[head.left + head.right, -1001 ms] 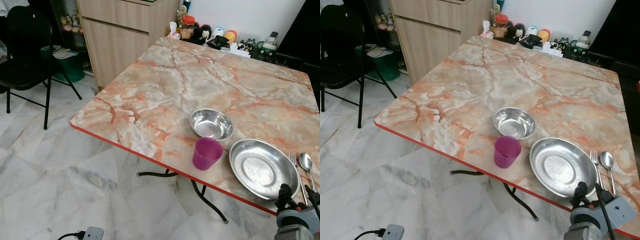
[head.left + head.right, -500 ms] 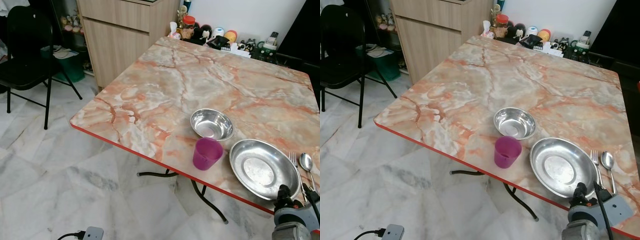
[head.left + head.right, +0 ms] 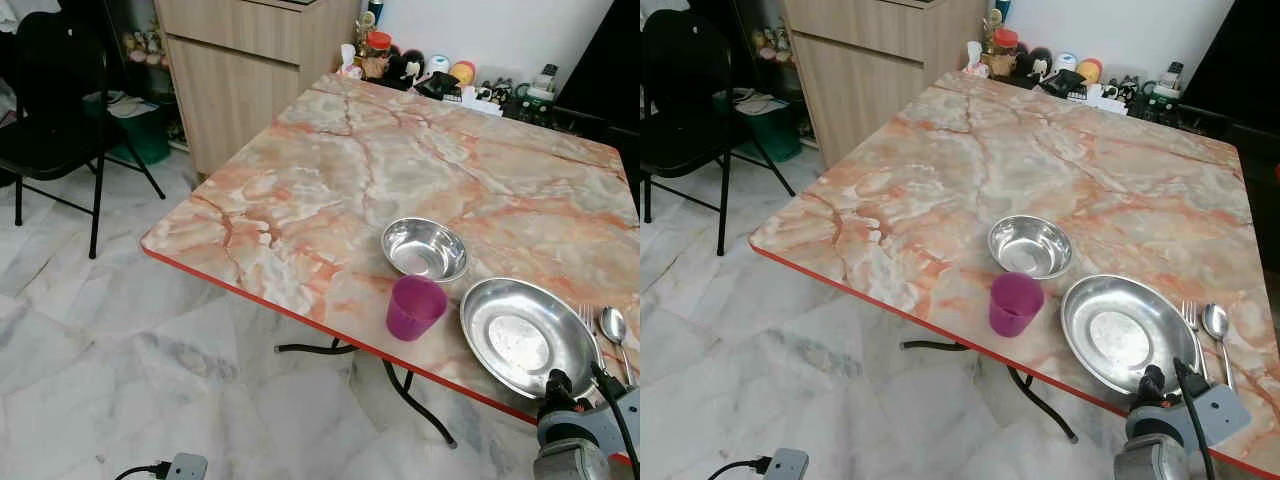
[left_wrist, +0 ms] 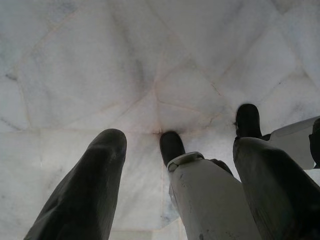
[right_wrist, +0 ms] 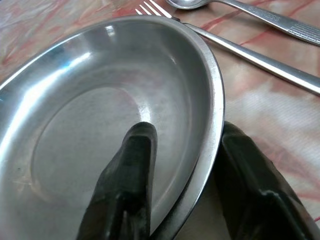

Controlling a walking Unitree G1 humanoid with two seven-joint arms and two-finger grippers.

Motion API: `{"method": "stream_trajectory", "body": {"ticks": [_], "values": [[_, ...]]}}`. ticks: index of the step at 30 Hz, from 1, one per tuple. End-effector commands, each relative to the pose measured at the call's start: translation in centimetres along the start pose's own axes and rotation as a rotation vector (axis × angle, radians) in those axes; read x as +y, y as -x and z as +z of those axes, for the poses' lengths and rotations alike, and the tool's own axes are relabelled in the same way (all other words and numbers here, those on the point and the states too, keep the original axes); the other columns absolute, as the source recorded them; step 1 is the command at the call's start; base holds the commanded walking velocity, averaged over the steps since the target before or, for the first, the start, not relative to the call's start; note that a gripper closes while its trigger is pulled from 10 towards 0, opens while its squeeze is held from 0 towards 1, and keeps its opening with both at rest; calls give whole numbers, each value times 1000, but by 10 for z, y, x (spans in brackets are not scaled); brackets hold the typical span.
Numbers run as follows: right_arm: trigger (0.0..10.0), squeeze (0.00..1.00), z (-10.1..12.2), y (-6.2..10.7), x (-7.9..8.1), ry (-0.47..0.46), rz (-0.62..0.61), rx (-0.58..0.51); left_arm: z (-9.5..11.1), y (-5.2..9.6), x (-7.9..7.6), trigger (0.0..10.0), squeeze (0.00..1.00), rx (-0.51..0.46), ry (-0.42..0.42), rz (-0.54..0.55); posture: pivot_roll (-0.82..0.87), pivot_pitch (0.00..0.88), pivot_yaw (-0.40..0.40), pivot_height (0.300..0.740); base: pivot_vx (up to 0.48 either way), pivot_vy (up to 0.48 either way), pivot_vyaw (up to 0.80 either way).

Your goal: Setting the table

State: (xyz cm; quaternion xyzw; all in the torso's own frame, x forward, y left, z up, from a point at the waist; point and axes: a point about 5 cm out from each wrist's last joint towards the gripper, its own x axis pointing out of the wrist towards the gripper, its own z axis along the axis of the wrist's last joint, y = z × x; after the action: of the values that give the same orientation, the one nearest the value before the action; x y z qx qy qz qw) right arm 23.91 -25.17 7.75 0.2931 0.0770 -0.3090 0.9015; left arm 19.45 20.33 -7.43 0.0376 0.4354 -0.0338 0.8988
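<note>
A marbled surface (image 3: 330, 170) with a red edge carries a steel plate (image 3: 525, 336) near its front right corner. Just right of the plate lie a fork (image 3: 589, 330) and a spoon (image 3: 613, 330), side by side; the lower ends of their handles are cut off by the right arm's wrist housing and the frame edge. A small steel bowl (image 3: 425, 248) sits behind and left of the plate, and a purple cup (image 3: 414, 306) stands upright in front of the bowl, close to the red edge.

The right gripper (image 5: 182, 150) is at the plate's near rim. In the right wrist view its jaws are spread and straddle the rim, one finger inside the plate, the other outside over the marbled top; whether either finger touches the metal is hard to tell.

The left gripper (image 4: 175, 165) hangs over the white tiled floor (image 4: 125, 65), jaws spread, with the robot's leg and dark feet showing between the fingers.

A black chair (image 3: 55, 110) stands at the far left, partly cropped, and small clutter at the surface's far edge is too small to identify.
</note>
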Motion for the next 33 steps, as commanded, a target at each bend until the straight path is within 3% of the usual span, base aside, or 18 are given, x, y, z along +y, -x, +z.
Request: {"method": "stream_trajectory", "body": {"ticks": [1,12,23,30,31,32,33], "values": [[0,0,-3,0,-6,31,-31,6,-8,1,-2,10000,0,22,-10,-11,-28,140,-68,740,0,0,0],[0,0,1,-1,-5,36,-59,-34,-6,1,-4,10000,0,14,-36,-18,-25,138,-68,740,0,0,0],[0,0,34,4,-10,55,-131,-260,-2,0,-5,10000,0,0,-66,-23,-26,143,-63,740,0,0,0],[0,0,53,1,-2,-9,-93,-345,0,0,-5,10000,0,-7,-83,-22,-29,146,-58,740,0,0,0],[1686,0,55,0,3,-20,-61,-354,0,0,-5,10000,0,-3,-97,-20,-29,146,-58,740,0,0,0],[7922,0,57,0,10,-28,-26,-372,0,0,-5,10000,0,-1,-103,-17,-33,149,-53,740,0,0,0],[7922,0,57,0,10,-28,-26,-372,0,0,-5,10000,0,-1,-103,-17,-33,149,-53,740,0,0,0]]}}
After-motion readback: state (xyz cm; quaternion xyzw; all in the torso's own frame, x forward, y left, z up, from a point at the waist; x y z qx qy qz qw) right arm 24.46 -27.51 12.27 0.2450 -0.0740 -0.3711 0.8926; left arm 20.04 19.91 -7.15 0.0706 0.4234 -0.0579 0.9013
